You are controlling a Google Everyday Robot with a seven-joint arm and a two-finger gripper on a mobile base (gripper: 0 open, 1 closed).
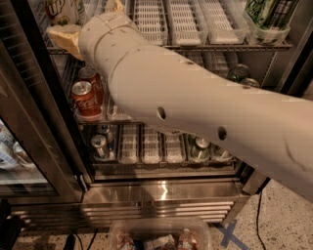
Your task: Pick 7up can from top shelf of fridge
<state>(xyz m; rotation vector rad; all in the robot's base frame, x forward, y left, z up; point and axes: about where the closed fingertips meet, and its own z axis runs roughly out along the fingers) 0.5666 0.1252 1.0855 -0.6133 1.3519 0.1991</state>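
Observation:
The 7up can [57,10], pale with green lettering, stands at the far left of the top shelf [186,22], a row of white slotted lanes on a wire rack. My gripper [80,20] is at the end of the big white arm [195,102], up at the left end of that shelf, just right of and below the can. One yellowish finger [62,38] lies under the can and the other [114,6] points up to its right. The jaws stand apart and hold nothing. The arm hides the middle of the fridge [161,193].
Red Coca-Cola cans [86,97] stand on the shelf below, left. Dark green striped cans [266,13] are at the top right. Silver-topped cans [100,144] sit on the lowest rack. The dark door frame [41,107] is at left. A plastic tub [159,237] sits on the floor.

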